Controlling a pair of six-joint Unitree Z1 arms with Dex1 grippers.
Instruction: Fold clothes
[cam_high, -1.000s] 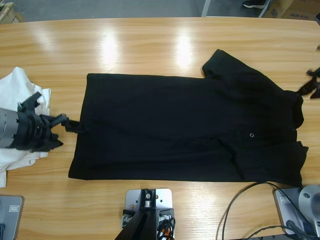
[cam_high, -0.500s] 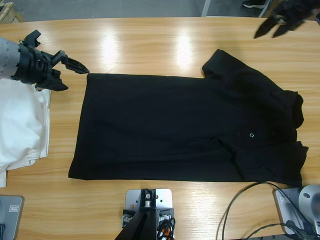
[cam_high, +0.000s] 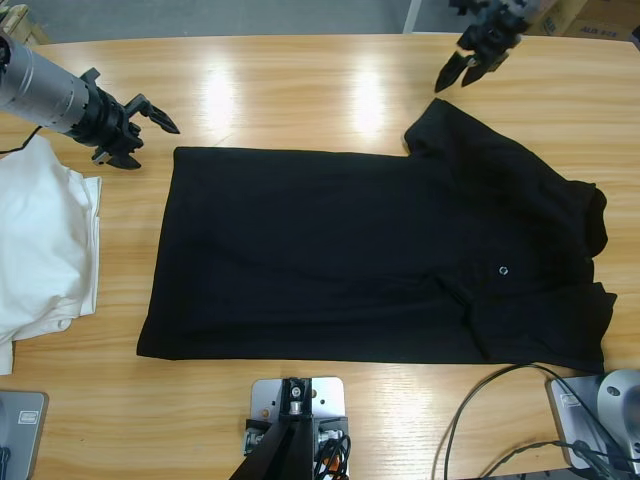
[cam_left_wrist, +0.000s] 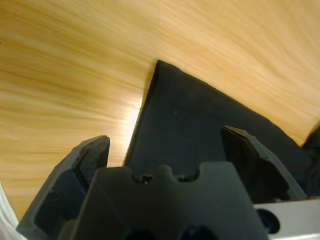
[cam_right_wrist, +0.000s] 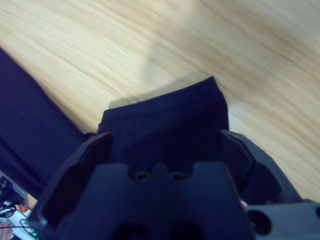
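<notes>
Jaws: left gripper (cam_high: 150, 140) and right gripper (cam_high: 458, 73) both wide open, holding nothing.
Table (cam_high: 300, 80): fills the frame.
Black polo (cam_high: 370, 260): flat, middle.
White shirts (cam_high: 40, 250): left edge.
Tip: I'd pinch both top corners together, lift evenly.

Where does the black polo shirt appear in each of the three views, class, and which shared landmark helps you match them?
High view: the black polo shirt lies flat across the table's middle.
Left wrist view: its hem corner points up at centre, between the open jaws.
Right wrist view: its sleeve sits at centre, body at lower left.
Shared landmark: the wooden table.
</notes>
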